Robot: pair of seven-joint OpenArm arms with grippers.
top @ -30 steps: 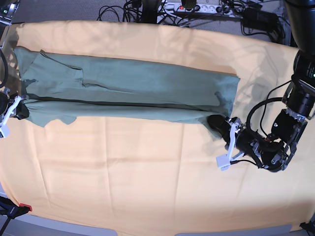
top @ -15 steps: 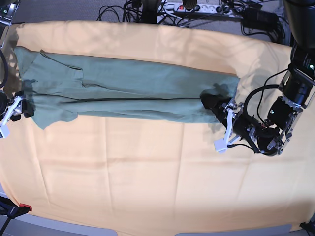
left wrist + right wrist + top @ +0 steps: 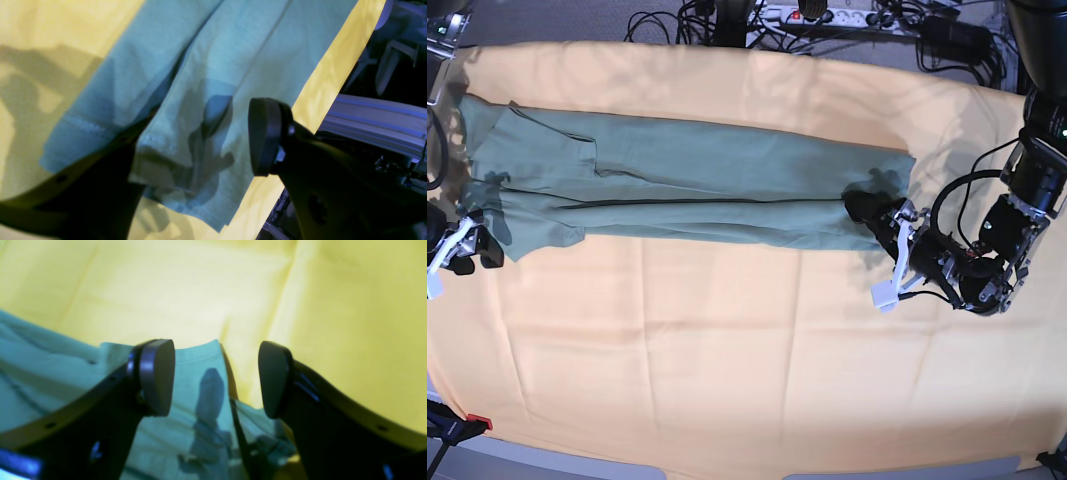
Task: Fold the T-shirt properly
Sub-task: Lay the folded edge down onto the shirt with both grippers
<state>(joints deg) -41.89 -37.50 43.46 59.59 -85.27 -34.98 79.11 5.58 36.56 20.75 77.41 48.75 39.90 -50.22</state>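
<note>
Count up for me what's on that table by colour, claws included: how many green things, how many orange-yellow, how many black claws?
Green: 1, the T-shirt, folded into a long strip.
Orange-yellow: 1, the cloth spread under it.
Black: 2, the left claw and the right claw, one at each end of the shirt, both open and holding nothing.
Total: 4

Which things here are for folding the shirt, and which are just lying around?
For the job: T-shirt, left hand, right hand, both open.
Just lying around: orange cloth underneath, cables, power strip.
</note>
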